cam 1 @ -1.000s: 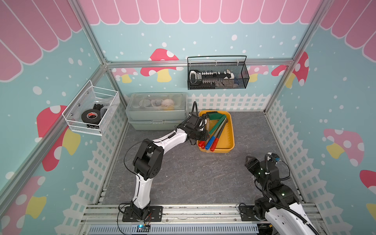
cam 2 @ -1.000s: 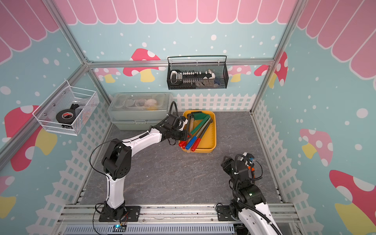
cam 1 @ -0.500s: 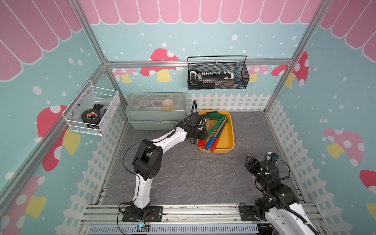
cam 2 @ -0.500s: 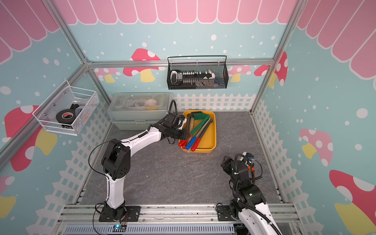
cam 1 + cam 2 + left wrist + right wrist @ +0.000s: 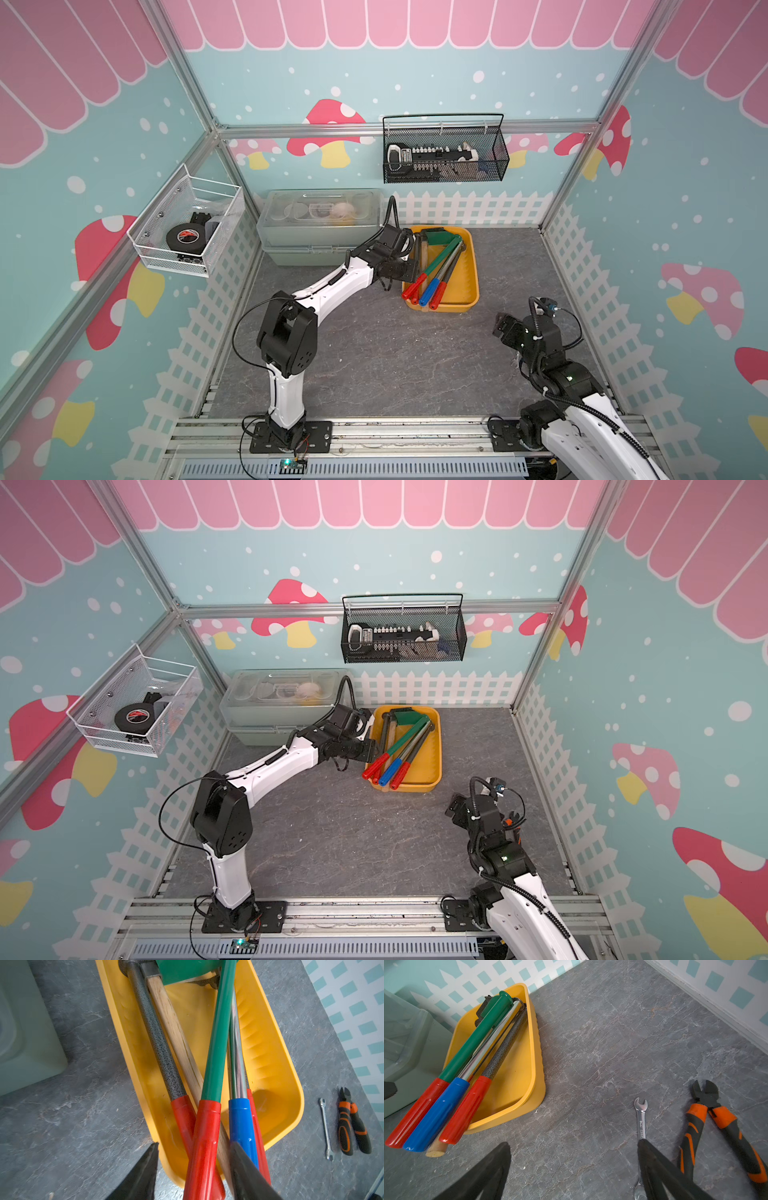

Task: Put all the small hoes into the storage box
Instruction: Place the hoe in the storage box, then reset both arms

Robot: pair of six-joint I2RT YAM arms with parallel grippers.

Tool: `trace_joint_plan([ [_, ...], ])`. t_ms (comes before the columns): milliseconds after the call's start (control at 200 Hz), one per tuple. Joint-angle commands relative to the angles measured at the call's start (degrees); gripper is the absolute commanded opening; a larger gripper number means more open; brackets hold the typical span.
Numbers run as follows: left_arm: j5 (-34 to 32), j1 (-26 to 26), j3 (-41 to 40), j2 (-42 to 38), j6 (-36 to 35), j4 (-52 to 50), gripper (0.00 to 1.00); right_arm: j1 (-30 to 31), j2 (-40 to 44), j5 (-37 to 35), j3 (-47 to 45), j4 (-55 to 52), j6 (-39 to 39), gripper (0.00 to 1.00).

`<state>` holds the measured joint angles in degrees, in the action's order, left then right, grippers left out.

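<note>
Grey tabletop [image 5: 374, 353] | left claw [image 5: 194, 1144] opened astride small hoe [image 5: 216, 1043] | right claw [image 5: 574, 1142] opened wide, empty

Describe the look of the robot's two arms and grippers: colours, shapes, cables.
The left arm and right arm share white shell links and bulky black joint housings, with thin black cables looping beside them. The left gripper and right gripper each carry two matte black fingers tapering to wedge tips.
</note>
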<state>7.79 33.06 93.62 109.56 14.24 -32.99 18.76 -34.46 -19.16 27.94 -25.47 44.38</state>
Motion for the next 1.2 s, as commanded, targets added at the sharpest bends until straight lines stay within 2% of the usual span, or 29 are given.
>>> trace_joint_plan([
  [0,-3.0,-0.9,-1.5,-3.4,-2.5,-2.3,0.68,0.1,-2.3,-1.8,2.0,3.3,-4.7,0.99],
  [20,-3.2,-1.0,-1.7,-3.7,-2.7,-2.3,0.69,0.1,-2.8,-1.9,2.2,3.7,-5.0,0.99],
  [45,-3.5,-1.1,-2.0,-4.1,-2.9,-2.4,0.76,0.2,-3.3,-2.0,2.3,4.3,-5.5,0.99],
  [100,-4.4,-1.2,-2.5,-5.1,-3.2,-2.8,0.79,0.1,-4.6,-2.4,2.6,5.4,-6.5,0.99],
  [125,-5.1,-1.3,-2.7,-5.6,-3.3,-2.9,0.88,0.1,-5.1,-2.7,2.7,5.9,-7.0,0.99],
  [185,-6.4,-1.7,-3.5,-6.8,-3.6,-2.9,0.91,0.1,-6.4,-3.6,3.0,6.7,-8.4,0.99],
  [200,-6.7,-1.7,-3.8,-7.1,-3.6,-2.9,0.97,0.1,-6.7,-3.8,3.1,6.8,-8.8,0.99],
  [215,-7.0,-2.0,-4.0,-7.4,-3.6,-2.9,0.99,0.1,-7.0,-4.1,3.2,7.0,-9.2,0.99],
  [350,-9.6,-3.9,-6.1,-9.5,-3.5,-2.8,0.99,0.1,-8.8,-7.3,2.8,10.0,-12.9,0.99],
  [605,-10.3,-9.3,-13.4,-13.5,-2.4,1.7,0.99,0.1,-8.8,-10.4,-3.2,24.3,-19.9,0.99],
  [685,-10.2,-12.7,-16.6,-15.3,-2.5,5.1,0.99,0.1,-10.2,-11.8,-5.1,29.7,-22.5,0.99],
  [786,-8.5,-15.4,-20.2,-17.2,-4.6,8.9,0.99,0.2,-12.9,-13.9,-7.0,36.5,-26.0,0.99],
  [971,-10.1,-19.5,-27.9,-20.7,-9.5,15.1,0.99,-0.1,-20.6,-18.8,-6.7,43.4,-30.9,0.99],
  [1091,-11.9,-22.3,-35.3,-25.1,-11.5,22.9,0.99,-1.1,-23.7,-18.8,-5.9,47.1,-34.3,0.99],
  [1196,-15.8,-24.0,-44.4,-28.8,-16.1,34.8,0.99,-3.3,-25.9,-17.5,-5.4,49.1,-34.4,0.99],
])
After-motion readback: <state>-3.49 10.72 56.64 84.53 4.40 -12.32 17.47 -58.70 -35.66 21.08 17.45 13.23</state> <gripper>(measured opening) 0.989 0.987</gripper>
